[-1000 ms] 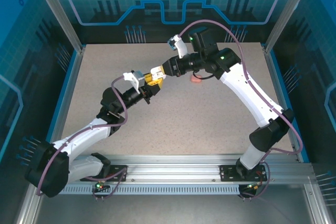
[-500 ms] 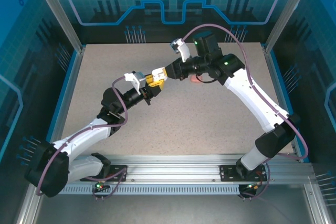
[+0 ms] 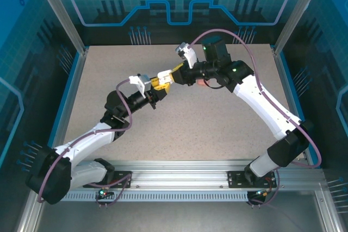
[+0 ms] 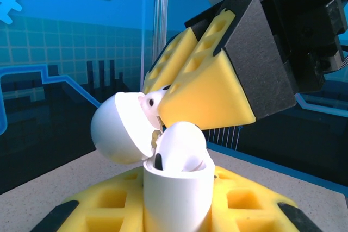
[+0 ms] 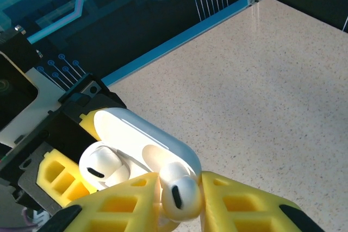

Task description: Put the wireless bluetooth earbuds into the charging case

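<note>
Rightward and down went the right arm's elbow since a second earlier, and its wrist had turned, while the left arm had stayed where it was. Left of the white pebble-shaped plastic charging case (image 4: 176, 199), the black-and-white left arm reached in from the near corner. Its left gripper (image 3: 157, 84), with blocky yellow fingers, was clamped on the lower body of the case and held it upright above the speckled beige tabletop (image 3: 217, 129). The rounded white hinged lid (image 4: 117, 129) stood tipped back, open, on the case's left side. One small white plastic earbud (image 4: 182, 142) sat in the case's top, its dark vent showing. Just above and to the right of the case, the right gripper (image 3: 166, 74) had its yellow fingers pressed together on a second small white plastic earbud (image 5: 176, 194), whose tip was at the case's open mouth beside the seated one. Further right of the case, a tiny salmon-pink piece (image 3: 202, 82) lay on the tabletop, partly hidden beneath the right arm.
</note>
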